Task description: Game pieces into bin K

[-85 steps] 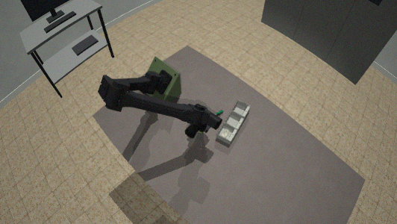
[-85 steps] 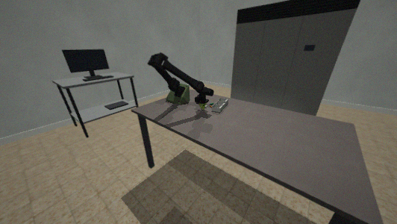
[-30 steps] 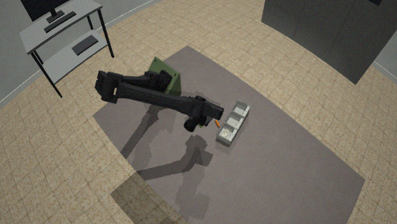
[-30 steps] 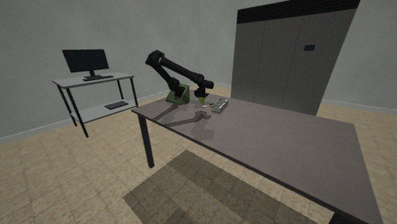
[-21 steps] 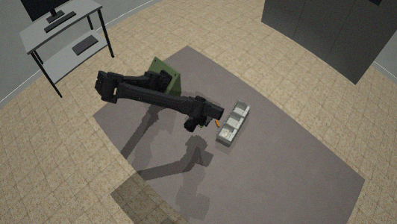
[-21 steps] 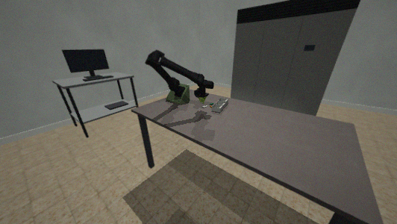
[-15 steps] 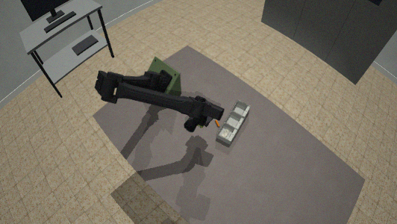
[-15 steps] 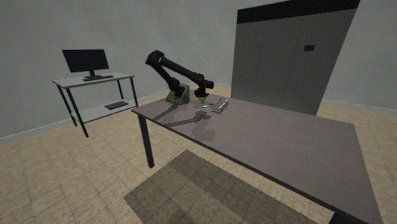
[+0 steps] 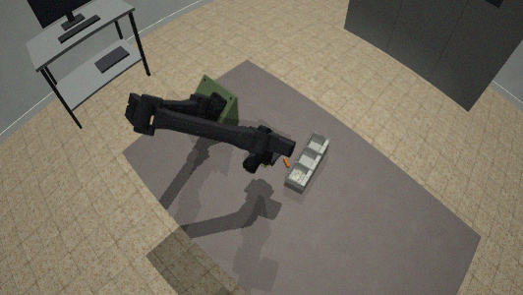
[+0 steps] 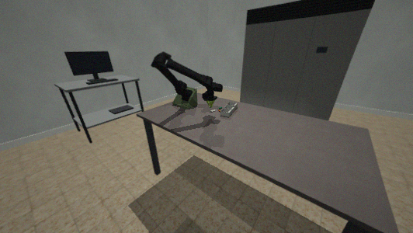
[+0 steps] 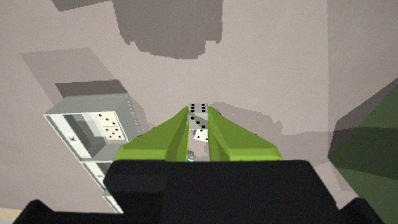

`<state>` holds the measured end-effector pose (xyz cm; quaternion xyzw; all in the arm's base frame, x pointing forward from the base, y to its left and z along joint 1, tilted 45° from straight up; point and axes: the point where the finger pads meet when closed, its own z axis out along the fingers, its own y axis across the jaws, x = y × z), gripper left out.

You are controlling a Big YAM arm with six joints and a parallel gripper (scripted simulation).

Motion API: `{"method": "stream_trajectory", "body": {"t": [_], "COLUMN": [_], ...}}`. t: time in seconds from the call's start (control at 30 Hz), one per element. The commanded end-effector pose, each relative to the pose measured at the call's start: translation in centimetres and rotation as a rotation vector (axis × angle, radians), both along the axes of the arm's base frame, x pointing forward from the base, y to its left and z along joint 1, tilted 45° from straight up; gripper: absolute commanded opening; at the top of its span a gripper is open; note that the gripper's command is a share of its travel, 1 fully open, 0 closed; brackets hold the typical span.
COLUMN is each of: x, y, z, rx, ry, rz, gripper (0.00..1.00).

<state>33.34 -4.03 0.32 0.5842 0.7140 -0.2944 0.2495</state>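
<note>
My gripper (image 11: 198,112) (image 9: 265,164) (image 10: 210,103) has green fingers shut on a white die with black pips (image 11: 198,116), held above the table to the left of the bins. The grey row of bins (image 9: 308,161) (image 10: 229,109) (image 11: 65,112) stands on the table; in the wrist view its nearest compartment holds a white domino (image 11: 111,125). A small orange piece (image 9: 285,162) lies on the table between the gripper and the bins. In the exterior view, small items (image 10: 214,109) lie on the table beside the bins, too small to name.
The green arm base (image 9: 218,100) (image 10: 185,99) (image 11: 372,140) stands at the table's back left. A dark cabinet (image 10: 299,58) stands behind the table. A side desk with a monitor (image 10: 89,64) stands off to the left.
</note>
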Motion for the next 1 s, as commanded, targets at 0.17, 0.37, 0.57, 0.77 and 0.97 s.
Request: {"method": "stream_trajectory", "body": {"t": [0.17,0.37,0.57,0.77,0.97], "x": [4.8,7.6,9.4,12.2,11.2], "y": [3.1,4.8,5.3,7.9,6.4], "z": [-0.7,-2.3,-3.4,-4.9,-4.6], "rx": [0.009,0.008,0.008,0.009,0.006], "ry": [-0.039,0.012,-0.005,-0.005,0.001], "rz": [0.017,0.065,0.036,0.056,0.028], "gripper": [0.1,0.1,0.1,0.1,0.1]}}
